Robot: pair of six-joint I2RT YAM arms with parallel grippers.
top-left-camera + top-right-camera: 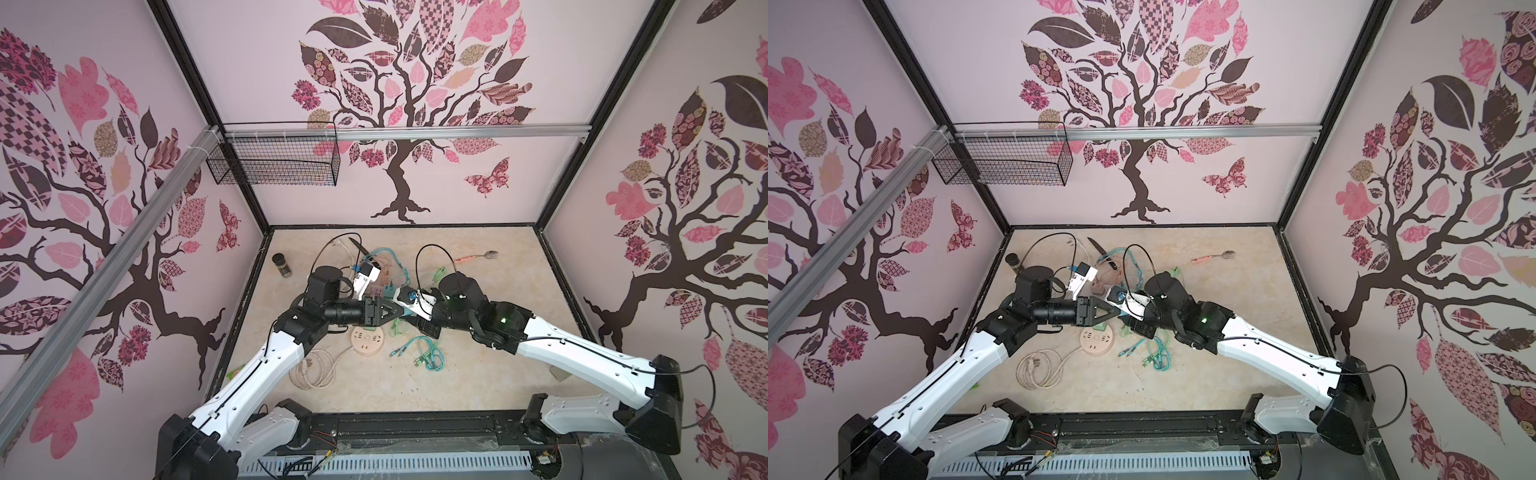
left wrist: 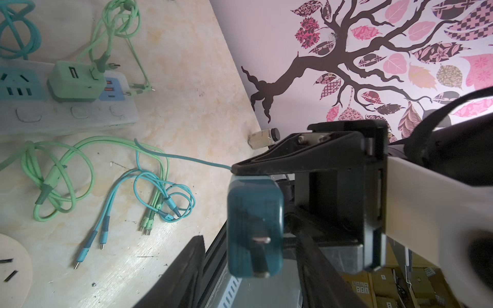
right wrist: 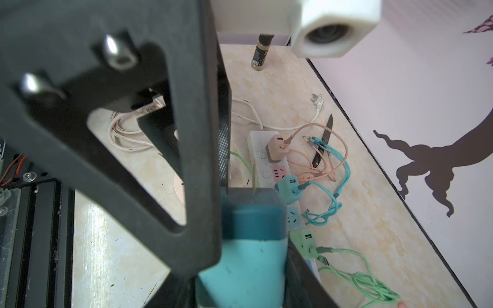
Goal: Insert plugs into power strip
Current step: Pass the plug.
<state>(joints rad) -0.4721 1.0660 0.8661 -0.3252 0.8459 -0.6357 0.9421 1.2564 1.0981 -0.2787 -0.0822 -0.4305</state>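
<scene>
Two arms [image 1: 270,357] inward, tools [image 1: 404,314] tip-to-tip at plug [image 2: 254,226].

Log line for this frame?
right gripper: shut on dark teal plug, mid-air | left gripper: around same plug, grip unclear | power strip: peach plug, light teal plug, mint plug seated

A robot lab test cell, not a lived-in room: a booth of black frame posts [image 1: 191,75] and flat walls [image 1: 457,183] all papered with one tree print, aluminium rails [image 1: 415,134] with a wire basket [image 1: 274,166] hung on them, a marble-look tabletop [image 1: 478,340], two robot arms [image 1: 266,365] mounted on a base rail [image 1: 415,426], and a slotted cable duct [image 1: 395,463] in front
</scene>
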